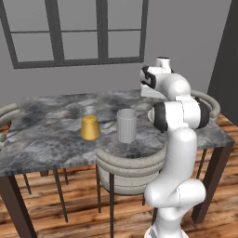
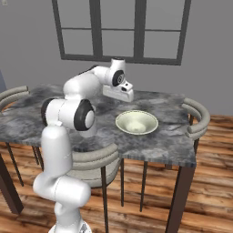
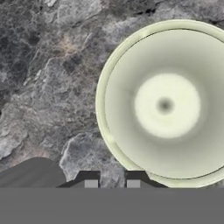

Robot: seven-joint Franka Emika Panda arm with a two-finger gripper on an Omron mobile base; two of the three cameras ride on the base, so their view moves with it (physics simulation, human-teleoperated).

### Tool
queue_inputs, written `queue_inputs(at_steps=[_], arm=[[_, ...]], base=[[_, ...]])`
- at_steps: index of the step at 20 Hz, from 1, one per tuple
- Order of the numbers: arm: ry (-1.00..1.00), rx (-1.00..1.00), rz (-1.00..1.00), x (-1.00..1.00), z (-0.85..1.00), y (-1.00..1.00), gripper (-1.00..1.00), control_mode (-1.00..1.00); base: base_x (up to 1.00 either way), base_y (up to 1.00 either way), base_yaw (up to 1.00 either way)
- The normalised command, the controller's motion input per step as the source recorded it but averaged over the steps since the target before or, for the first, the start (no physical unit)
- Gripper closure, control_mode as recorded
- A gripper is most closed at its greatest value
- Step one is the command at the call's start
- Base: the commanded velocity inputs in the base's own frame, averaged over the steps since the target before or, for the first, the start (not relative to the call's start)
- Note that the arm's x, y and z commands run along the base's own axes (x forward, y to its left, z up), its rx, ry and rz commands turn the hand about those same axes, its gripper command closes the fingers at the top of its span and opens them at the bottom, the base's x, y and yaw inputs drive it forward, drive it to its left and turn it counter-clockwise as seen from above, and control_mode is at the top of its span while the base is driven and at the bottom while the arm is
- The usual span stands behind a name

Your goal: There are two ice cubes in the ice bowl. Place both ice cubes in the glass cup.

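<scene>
Ice bowl point(image 3: 164, 105) sits toward the right edge of the worktop point(image 2: 173, 141) and looks empty. Glass cup point(image 1: 126, 125) is near the front edge, beside the yellow cup point(image 1: 90, 128). Gripper point(image 3: 112, 183) hovers over the bowl's rim, fingers close together, pinching nothing visible. Risk: a cube slipped out unnoticed, or the gripper clips the rim.

Two rear base views sharing the table point(image 1: 46, 135); hand view straight down, close.

On the worktop point(image 1: 42, 135) the yellow cup point(image 1: 90, 128) stands left of the glass cup point(image 1: 126, 125). The ice bowl point(image 2: 136, 122) lies further right, near a chair point(image 2: 198, 119).
</scene>
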Motion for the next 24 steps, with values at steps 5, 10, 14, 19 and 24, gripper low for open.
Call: queue_inputs(at_steps=[5, 10, 14, 19, 24], arm=[[0.05, 0.0, 0.0, 0.0, 0.06, 0.97, 1.0, -1.0], [0.04, 0.0, 0.0, 0.0, 0.0, 0.91, 1.0, -1.0], [0.0, 0.0, 0.0, 0.0, 0.0, 0.79, 1.0, -1.0], [0.0, 0.0, 0.0, 0.0, -0.01, 0.37, 1.0, -1.0], [0.0, 0.0, 0.0, -0.15, -0.23, 0.01, 1.0, -1.0]], base=[[0.0, 0.0, 0.0], [0.0, 0.0, 0.0], [0.0, 0.0, 0.0], [0.0, 0.0, 0.0], [0.0, 0.0, 0.0]])
